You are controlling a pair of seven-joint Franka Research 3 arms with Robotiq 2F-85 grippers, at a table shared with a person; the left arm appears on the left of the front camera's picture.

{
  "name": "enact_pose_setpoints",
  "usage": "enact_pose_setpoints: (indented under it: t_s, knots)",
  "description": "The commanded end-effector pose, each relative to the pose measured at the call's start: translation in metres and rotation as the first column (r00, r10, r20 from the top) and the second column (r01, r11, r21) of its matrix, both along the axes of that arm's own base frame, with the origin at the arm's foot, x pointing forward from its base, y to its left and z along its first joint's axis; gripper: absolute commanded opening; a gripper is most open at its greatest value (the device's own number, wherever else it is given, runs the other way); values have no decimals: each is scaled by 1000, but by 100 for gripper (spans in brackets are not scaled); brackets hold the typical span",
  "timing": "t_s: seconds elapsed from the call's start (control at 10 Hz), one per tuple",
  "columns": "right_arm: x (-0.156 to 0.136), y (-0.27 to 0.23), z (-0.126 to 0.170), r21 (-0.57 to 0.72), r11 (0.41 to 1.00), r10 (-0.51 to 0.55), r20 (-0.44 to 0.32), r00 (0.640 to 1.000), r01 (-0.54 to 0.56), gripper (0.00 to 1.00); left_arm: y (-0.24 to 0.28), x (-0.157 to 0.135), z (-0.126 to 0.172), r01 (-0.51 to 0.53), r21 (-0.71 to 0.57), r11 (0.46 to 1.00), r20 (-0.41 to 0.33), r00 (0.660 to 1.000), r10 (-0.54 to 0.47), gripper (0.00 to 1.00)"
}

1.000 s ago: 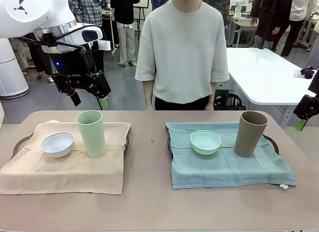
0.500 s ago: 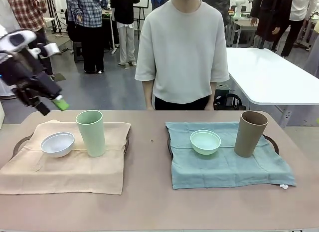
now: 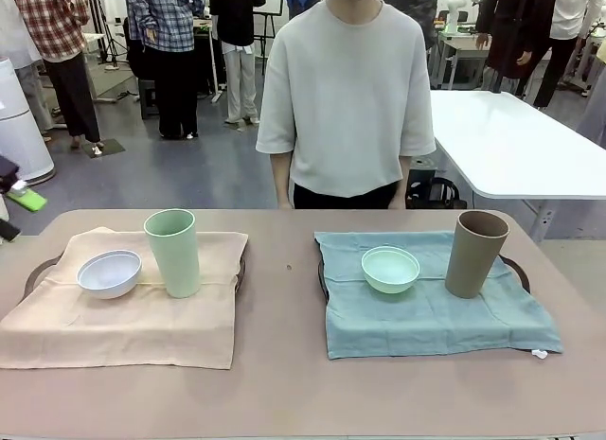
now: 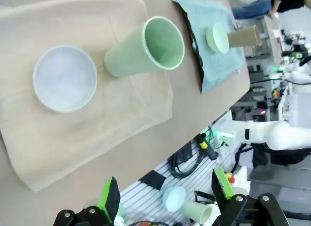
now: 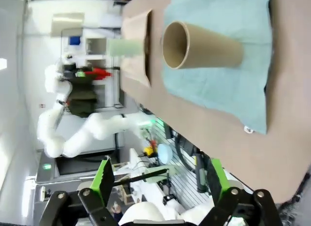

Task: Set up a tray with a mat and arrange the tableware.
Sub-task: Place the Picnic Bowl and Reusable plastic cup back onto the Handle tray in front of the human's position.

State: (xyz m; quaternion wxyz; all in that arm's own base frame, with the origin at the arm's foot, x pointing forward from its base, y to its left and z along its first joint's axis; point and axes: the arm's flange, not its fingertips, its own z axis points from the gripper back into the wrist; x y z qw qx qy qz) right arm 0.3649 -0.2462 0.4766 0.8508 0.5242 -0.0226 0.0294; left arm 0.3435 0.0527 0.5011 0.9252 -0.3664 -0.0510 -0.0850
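Across the brown table (image 3: 284,364) I see my left gripper (image 4: 165,199) spread wide, empty, well clear above the white bowl (image 3: 109,272) and pale-green tumbler (image 3: 172,252) on the beige mat (image 3: 123,326). Rightward, mint bowl (image 3: 390,269) and tan tumbler (image 3: 475,253) sit on the teal mat (image 3: 426,317); my right gripper (image 5: 158,184) hangs open, apart.

No readable text, labels, brands, numbers or signs are showing anywhere in these views.
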Motion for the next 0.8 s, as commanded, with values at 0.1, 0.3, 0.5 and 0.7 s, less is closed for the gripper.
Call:
enact_pose_setpoints:
  t_s: [0.1,0.3,0.5,0.7]
  knots:
    - [0,0,0,0,1000,0,0,1000,0,100,0,0,0,0,0,1000,0,1000,0,100]
    - [0,0,0,0,1000,0,0,1000,0,100,0,0,0,0,0,1000,0,1000,0,100]
    - [-2,-12,-7,89,996,-3,-5,1000,4,100,12,0,0,-42,-54,998,-14,999,41,100]
    - [-18,-32,-17,200,979,-29,-12,999,31,100,63,7,-8,-90,-216,972,-67,995,77,100]
